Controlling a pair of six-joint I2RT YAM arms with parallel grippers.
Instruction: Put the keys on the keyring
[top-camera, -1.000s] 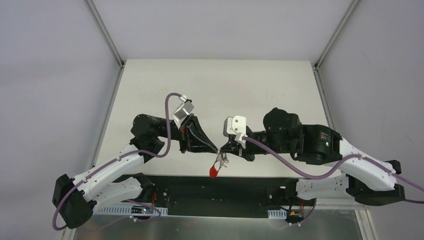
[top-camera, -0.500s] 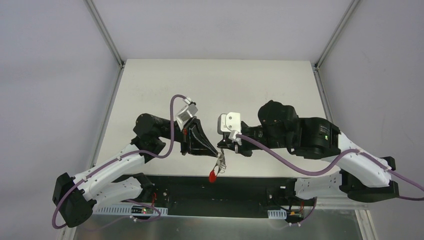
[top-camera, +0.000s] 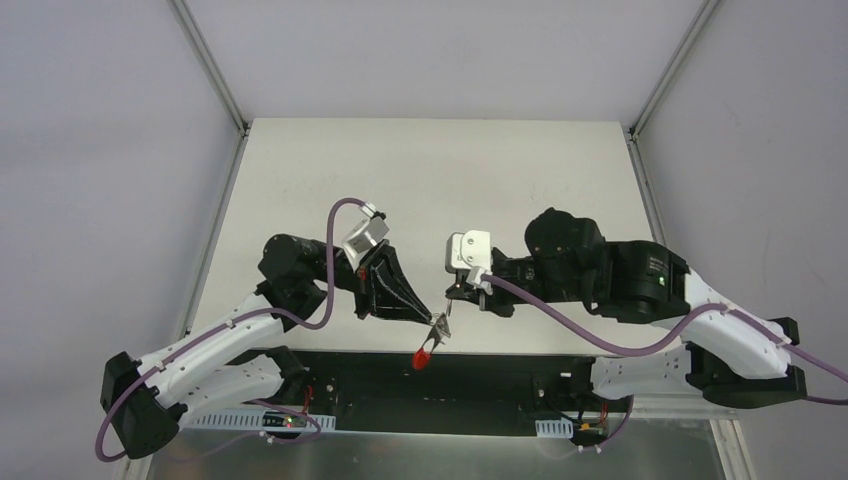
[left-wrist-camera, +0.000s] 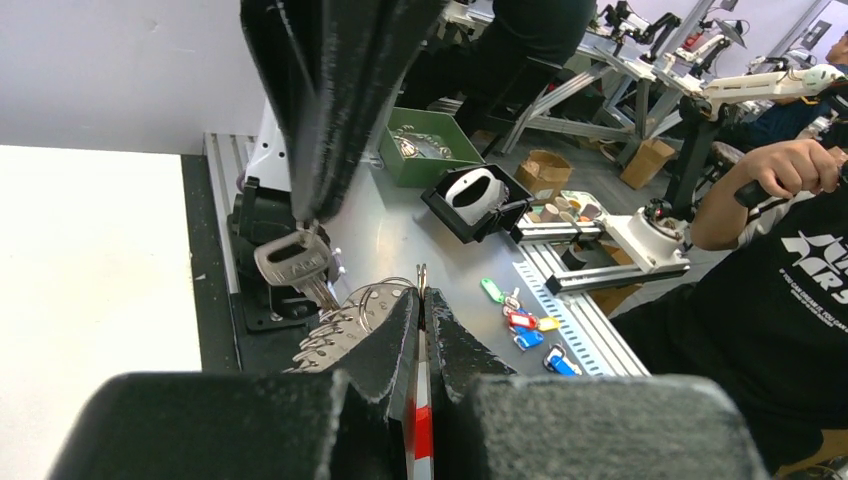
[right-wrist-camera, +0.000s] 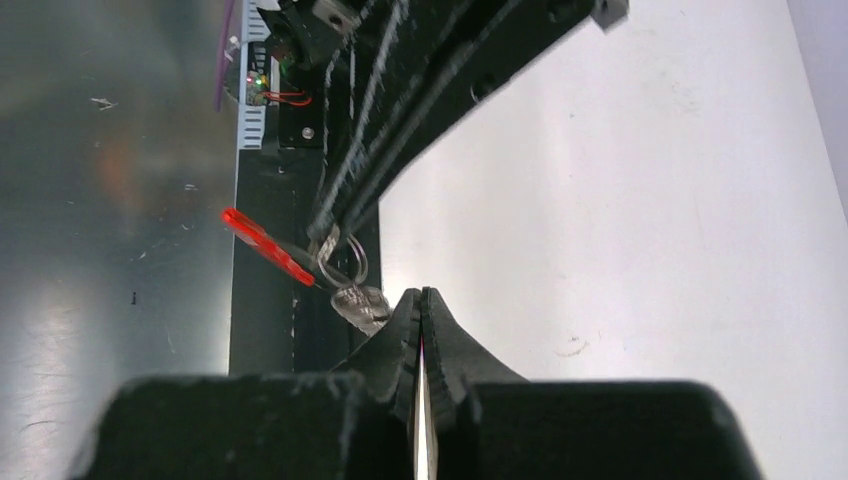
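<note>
The threading step is judged to be in hand, and some keys are seen on the ring already. Both arms are brought together in the air above the near edge of the tabletop (top-camera: 430, 180). The left tool (top-camera: 437, 322) is closed tight on the keyring (left-wrist-camera: 350, 315). Its silver wire loops stand out just beside the fingertips, and its red piece (top-camera: 424, 352) hangs below them.

The right tool (top-camera: 450, 300) is also closed tight. In the left wrist view a silver key (left-wrist-camera: 293, 265) is seen at its tips, head uppermost. It appears to be pinched by the head, though the contact itself is partly hidden. The blade of the key is pointed down toward the wire loops and lies just beside them. Whether they touch cannot be told.

For the next move, the hole in the key's head is judged to need lining up with the free end of the wire, which cannot be made out here. A small, slow approach is called for, with the ring kept steady by the left tool. The parts are far smaller than the fingers, so a slip of the key or a twist of the ring is thought likely if force is applied off-line.
</note>
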